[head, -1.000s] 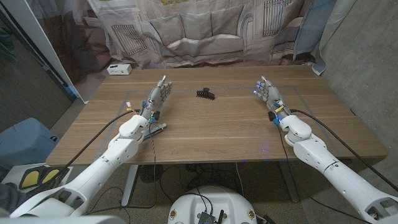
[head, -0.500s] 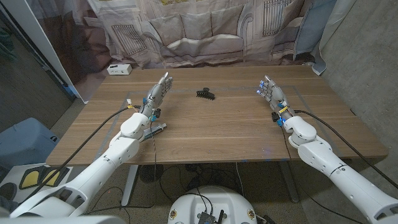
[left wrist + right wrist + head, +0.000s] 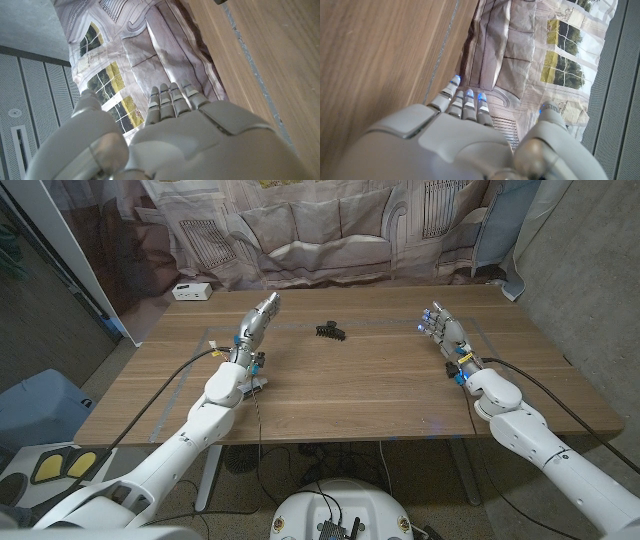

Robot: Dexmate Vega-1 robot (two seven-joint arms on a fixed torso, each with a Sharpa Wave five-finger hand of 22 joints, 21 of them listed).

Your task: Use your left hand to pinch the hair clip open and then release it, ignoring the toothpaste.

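A small black hair clip (image 3: 330, 332) lies on the wooden table (image 3: 350, 385) at the far middle. My left hand (image 3: 258, 322) hovers left of the clip, fingers straight and together, holding nothing; a clear gap separates it from the clip. In the left wrist view the left hand (image 3: 170, 135) shows its palm side with fingers extended along the table edge. My right hand (image 3: 444, 331) stands at the right side with fingers extended and nothing in it; the right wrist view shows the same right hand (image 3: 455, 135). I can make out no toothpaste.
A white box (image 3: 192, 291) sits at the far left corner of the table. A printed curtain (image 3: 330, 230) hangs behind the table's far edge. Faint tape lines (image 3: 215, 332) mark a rectangle on the tabletop. A small object (image 3: 256, 383) lies beside my left wrist.
My left hand has moved forward and slightly right, closer to the clip. My right hand has shifted a little to the right. The clip has not moved.
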